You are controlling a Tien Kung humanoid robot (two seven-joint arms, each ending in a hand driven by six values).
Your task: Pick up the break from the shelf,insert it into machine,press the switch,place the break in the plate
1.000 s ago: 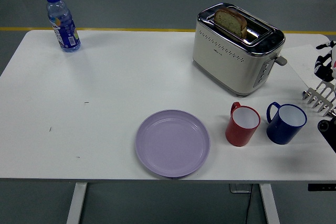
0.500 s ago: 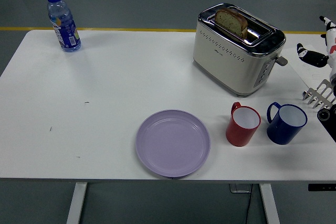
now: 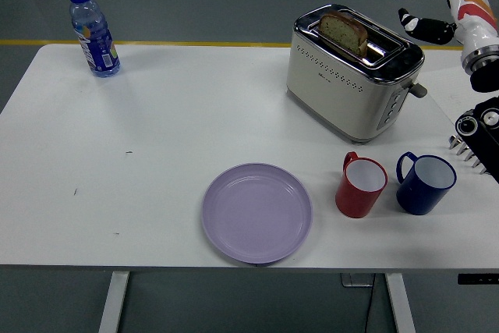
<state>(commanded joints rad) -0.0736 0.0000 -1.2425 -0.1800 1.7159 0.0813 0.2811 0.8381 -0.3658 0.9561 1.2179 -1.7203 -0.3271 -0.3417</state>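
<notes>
Head view: bread (image 3: pixel 344 33) already sits in the toaster (image 3: pixel 352 72), plate (image 3: pixel 256 212) empty. Your right hand (image 3: pixel 448 13) hovers beyond the toaster, holding nothing; can't tell finger state. Come in steep or you'll clip the cups (image 3: pixel 361 185) or shove the toaster.

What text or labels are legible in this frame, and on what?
None readable.
Toaster: small brand mark on its side, too small to read.
Water bottle: blue label print, blurred.
Plate, red mug, blue mug: no print visible.
</notes>
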